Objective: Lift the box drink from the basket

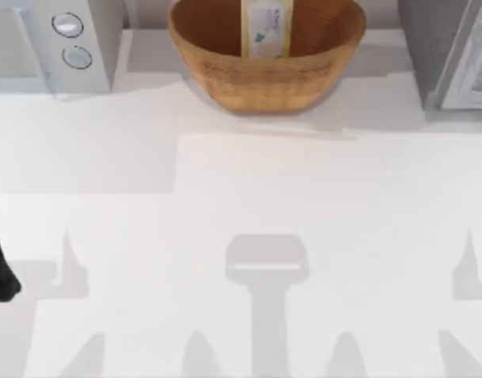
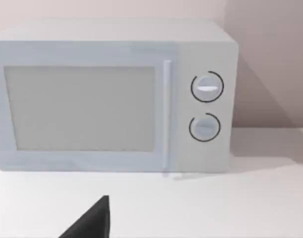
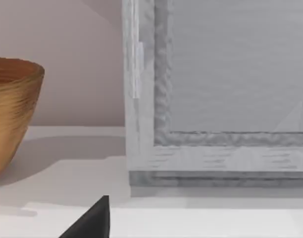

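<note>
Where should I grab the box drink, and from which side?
Grip the box drink near its top, across its narrow width, descending from above. It stands upright inside the basket, whose high rim blocks a sideways approach.

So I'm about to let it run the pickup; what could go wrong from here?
The box drink stands upright deep inside the basket, so a tool reaching in could catch the rim or tip the carton. The microwave stands close on the basket's left and a grey appliance on its right, leaving either arm little room.
</note>
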`<state>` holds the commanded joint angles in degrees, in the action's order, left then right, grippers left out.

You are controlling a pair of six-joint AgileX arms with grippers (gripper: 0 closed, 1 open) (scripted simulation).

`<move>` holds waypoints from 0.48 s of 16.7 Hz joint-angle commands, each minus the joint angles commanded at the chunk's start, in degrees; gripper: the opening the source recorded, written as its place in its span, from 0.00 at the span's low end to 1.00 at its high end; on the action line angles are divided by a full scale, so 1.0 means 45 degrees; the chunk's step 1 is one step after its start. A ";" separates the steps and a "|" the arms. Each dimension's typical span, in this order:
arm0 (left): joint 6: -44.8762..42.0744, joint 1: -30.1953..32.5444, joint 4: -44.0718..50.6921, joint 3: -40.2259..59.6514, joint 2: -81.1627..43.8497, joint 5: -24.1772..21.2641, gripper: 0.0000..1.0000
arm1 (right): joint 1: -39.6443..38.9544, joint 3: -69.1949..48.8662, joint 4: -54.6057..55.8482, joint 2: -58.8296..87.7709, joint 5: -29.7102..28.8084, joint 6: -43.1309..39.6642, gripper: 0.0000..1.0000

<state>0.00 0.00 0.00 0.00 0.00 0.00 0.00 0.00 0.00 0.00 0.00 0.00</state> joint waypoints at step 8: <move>0.0120 0.0688 -0.0623 0.1389 -0.2594 0.0702 1.00 | 0.0000 0.0000 0.0000 0.0000 0.0000 0.0000 1.00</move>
<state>0.54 3.10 -2.81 6.25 -11.67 3.16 0.00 0.00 0.00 0.00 0.00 0.00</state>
